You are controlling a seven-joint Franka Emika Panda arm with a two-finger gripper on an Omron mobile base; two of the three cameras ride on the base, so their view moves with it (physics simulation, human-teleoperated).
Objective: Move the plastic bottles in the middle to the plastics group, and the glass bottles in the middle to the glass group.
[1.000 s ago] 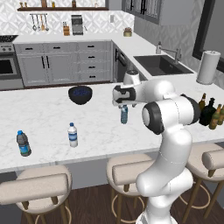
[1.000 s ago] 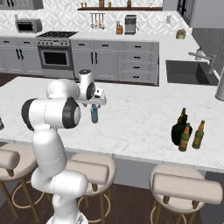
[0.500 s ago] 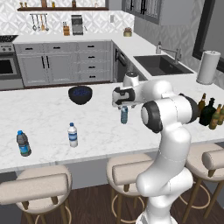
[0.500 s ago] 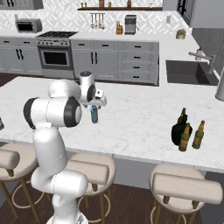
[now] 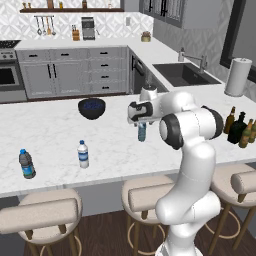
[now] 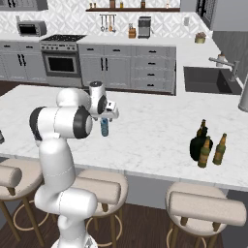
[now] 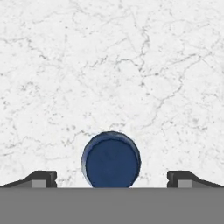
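Note:
A small grey-blue plastic bottle (image 5: 142, 133) with a blue cap (image 7: 111, 159) stands upright mid-island. My gripper (image 5: 142, 121) hangs right over it, open, with one fingertip (image 7: 41, 178) on each side of the cap and not touching it. The right base view gives the same gripper (image 6: 104, 117) above the bottle (image 6: 104, 128). Near the front left edge stand a white-labelled water bottle (image 5: 83, 154) and a blue-labelled one (image 5: 26, 164). At the island's right end a squat black bottle (image 6: 197, 147) stands among slim brown bottles (image 6: 220, 149).
A dark bowl (image 5: 92, 108) sits behind the bottle towards the left. A white paper-towel roll (image 5: 237, 76) and a sink (image 5: 185, 74) are at the back right. Padded stools (image 5: 150, 195) line the island's near edge.

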